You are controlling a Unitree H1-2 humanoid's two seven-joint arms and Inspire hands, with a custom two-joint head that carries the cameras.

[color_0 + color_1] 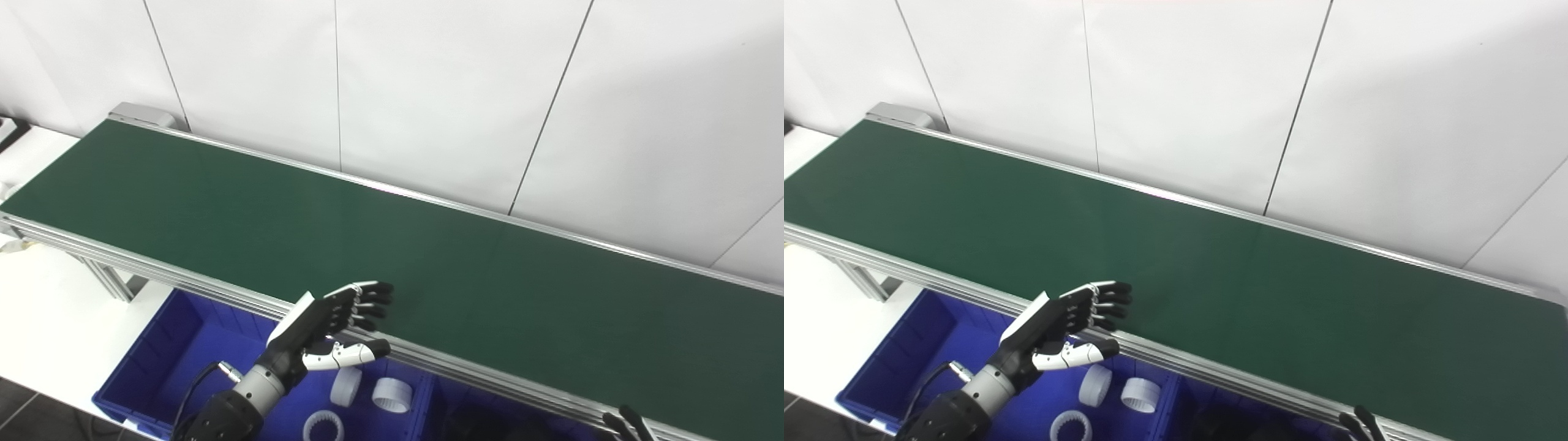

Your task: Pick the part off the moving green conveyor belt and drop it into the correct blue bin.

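Conveyor belt [392,245] runs bare from ten to four o'clock; left hand [324,327] hovers empty at its near rail, fingers held close together, above a blue bin [153,367] (white rings [392,395] inside). Right hand [628,424]: fingertips only, grip unclear.

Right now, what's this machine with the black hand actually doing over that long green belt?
It is a robot sorting parts. Its left robot hand is open and empty, raised at the near edge of the green belt, which carries no part in view. Below it, a blue bin already holds three white rings. Only the fingertips of the right robot hand show at the bottom edge, so its state is unclear. It looks ready for the next part.
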